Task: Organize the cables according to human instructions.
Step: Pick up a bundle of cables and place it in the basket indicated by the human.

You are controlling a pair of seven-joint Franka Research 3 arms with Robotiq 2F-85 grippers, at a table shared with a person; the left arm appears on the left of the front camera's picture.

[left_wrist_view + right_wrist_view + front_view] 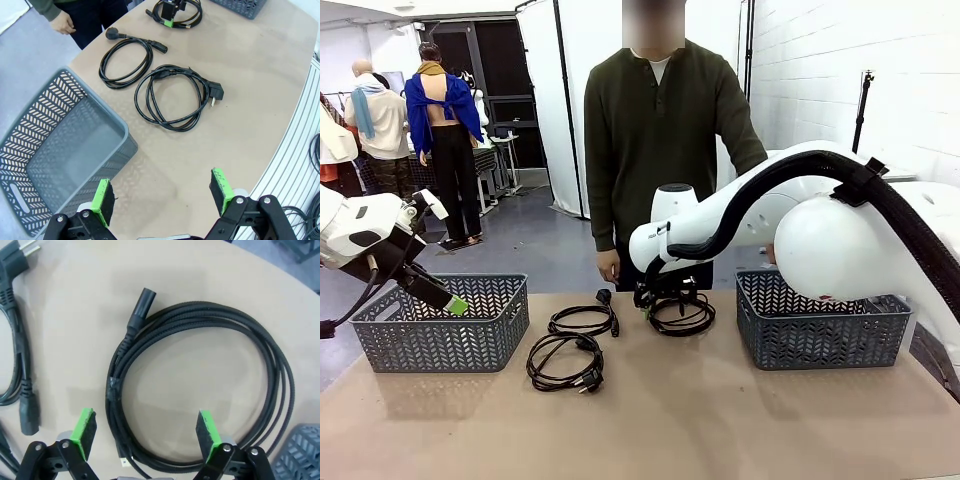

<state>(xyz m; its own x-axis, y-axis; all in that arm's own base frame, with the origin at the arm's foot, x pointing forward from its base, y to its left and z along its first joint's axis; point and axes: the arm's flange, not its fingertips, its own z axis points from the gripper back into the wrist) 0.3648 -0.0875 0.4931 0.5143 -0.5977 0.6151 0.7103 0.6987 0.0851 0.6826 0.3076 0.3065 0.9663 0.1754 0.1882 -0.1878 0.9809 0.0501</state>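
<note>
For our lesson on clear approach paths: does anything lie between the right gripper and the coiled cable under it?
Nothing visible does: the open right gripper hangs directly over the coiled cable, jaws straddling one side.

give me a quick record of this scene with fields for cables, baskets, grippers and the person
cables: three black coils on the table: far coil, near coil, right coil
baskets: grey left basket looks empty; grey right basket, inside hidden
left gripper: open, raised by the left basket
right gripper: open, above the right coil, not gripping
person: stands at the far side
</note>
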